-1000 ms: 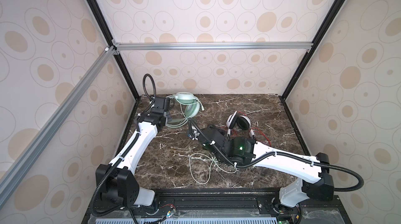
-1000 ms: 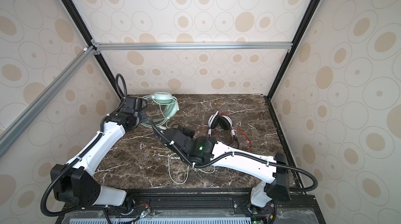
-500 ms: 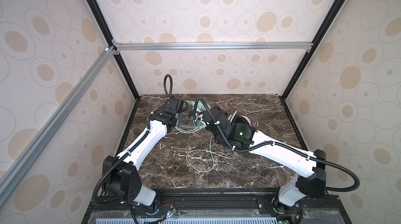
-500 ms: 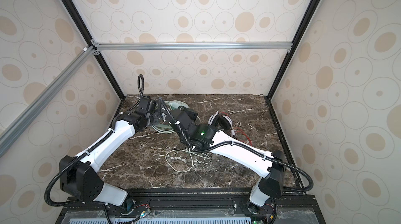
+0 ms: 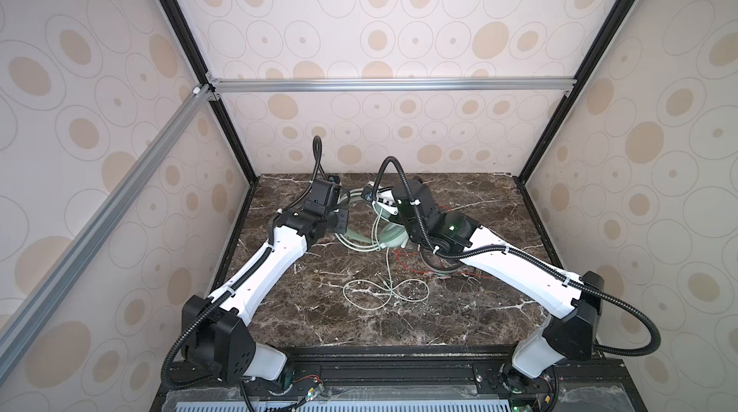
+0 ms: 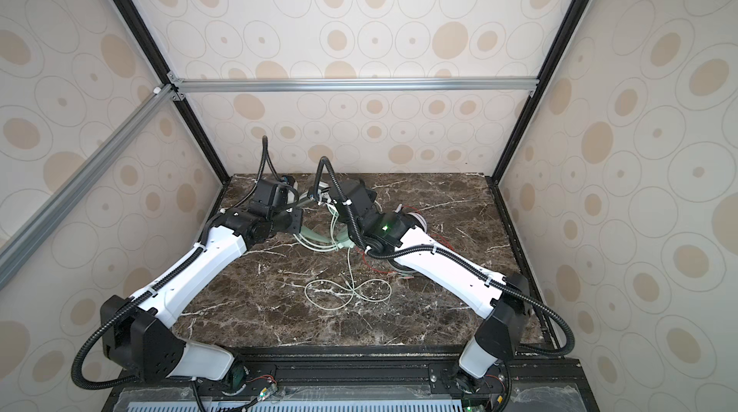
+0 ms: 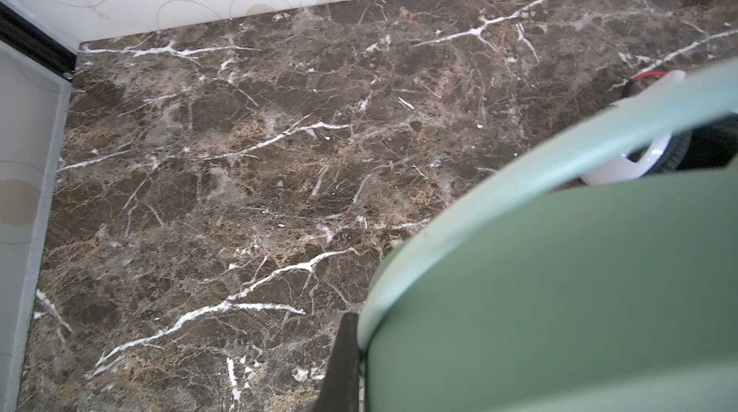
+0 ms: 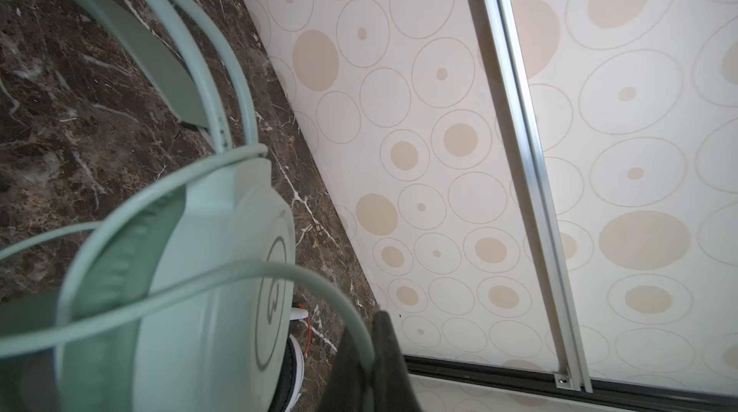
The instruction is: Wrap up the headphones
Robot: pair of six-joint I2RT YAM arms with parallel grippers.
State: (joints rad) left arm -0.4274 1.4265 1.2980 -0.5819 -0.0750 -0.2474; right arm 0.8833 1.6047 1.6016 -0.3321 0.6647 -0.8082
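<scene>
Gripping the mint headset [image 5: 359,239] at the back of the table [image 5: 479,310], the left end effector [image 5: 346,198] was clamped shut, while the right end effector [image 5: 369,195] pinched its pale cable [image 8: 259,267] tight.

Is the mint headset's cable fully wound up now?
No: in both top views a loose figure-eight of pale green cable lies unwound on the marble table, nearer the arm bases than the mint-green headset.
</scene>
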